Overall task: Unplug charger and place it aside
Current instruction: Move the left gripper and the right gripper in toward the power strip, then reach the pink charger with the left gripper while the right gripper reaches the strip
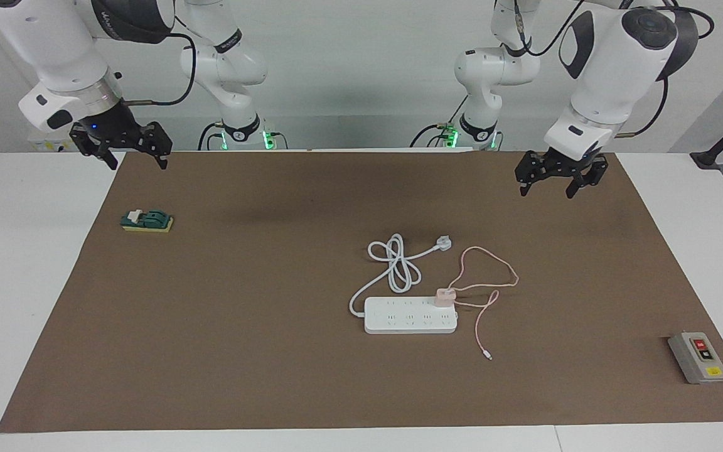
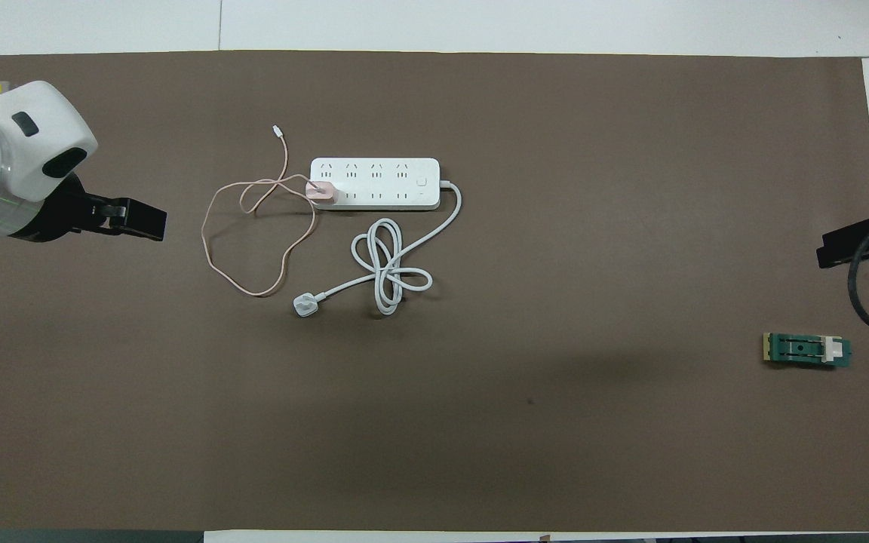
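Observation:
The charger (image 1: 445, 297) is a small pale pink cube plugged into the white power strip (image 1: 408, 317), at the strip's end toward the left arm. Its thin pink cable (image 1: 488, 279) loops over the mat beside the strip. In the overhead view the charger (image 2: 321, 191) sits on the strip (image 2: 374, 182), and the cable (image 2: 212, 249) loops out toward the left arm's end. My left gripper (image 1: 546, 190) is open and empty, up over the mat toward the left arm's end, well apart from the charger; it also shows in the overhead view (image 2: 136, 220). My right gripper (image 1: 137, 162) is open and empty over the mat's edge at the right arm's end (image 2: 845, 247).
The strip's thick white cord (image 1: 396, 263) lies coiled nearer to the robots than the strip. A grey switch box (image 1: 698, 358) with a red button and a yellow label lies at the left arm's end. A green block (image 1: 147, 221) lies at the right arm's end. A brown mat (image 1: 242, 351) covers the table.

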Controlling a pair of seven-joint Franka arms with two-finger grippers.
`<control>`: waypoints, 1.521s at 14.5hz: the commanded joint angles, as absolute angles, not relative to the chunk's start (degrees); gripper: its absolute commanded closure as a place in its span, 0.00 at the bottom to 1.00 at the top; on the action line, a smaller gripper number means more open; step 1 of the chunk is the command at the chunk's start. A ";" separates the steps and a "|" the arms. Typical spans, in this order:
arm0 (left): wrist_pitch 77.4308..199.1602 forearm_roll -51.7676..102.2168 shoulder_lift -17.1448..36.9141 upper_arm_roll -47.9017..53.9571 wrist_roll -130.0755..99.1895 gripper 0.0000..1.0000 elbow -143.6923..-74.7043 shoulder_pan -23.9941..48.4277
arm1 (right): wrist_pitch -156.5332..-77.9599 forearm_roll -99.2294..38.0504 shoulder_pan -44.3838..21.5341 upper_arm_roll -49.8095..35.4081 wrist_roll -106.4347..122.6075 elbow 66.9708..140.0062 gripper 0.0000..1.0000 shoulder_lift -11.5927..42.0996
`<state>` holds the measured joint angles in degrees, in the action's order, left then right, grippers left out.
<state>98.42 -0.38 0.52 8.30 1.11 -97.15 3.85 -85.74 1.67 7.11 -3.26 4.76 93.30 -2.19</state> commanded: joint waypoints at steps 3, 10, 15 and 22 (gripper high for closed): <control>103.97 0.00 4.03 7.47 6.24 0.00 -98.79 9.31 | -86.22 -3.76 4.75 -3.78 -12.33 97.64 0.00 -3.96; 105.56 0.35 11.51 7.82 3.63 0.00 -93.08 10.99 | -98.06 -19.05 -4.03 -3.78 -50.22 100.63 0.00 4.03; 109.24 -0.17 14.49 7.82 -16.05 0.00 -90.89 11.51 | -112.56 -29.77 -10.80 -3.78 -71.16 100.81 0.00 12.47; 118.84 1.67 16.52 7.82 -45.86 0.00 -92.28 14.85 | -127.51 -50.34 -16.52 -3.78 -78.66 95.20 0.00 27.14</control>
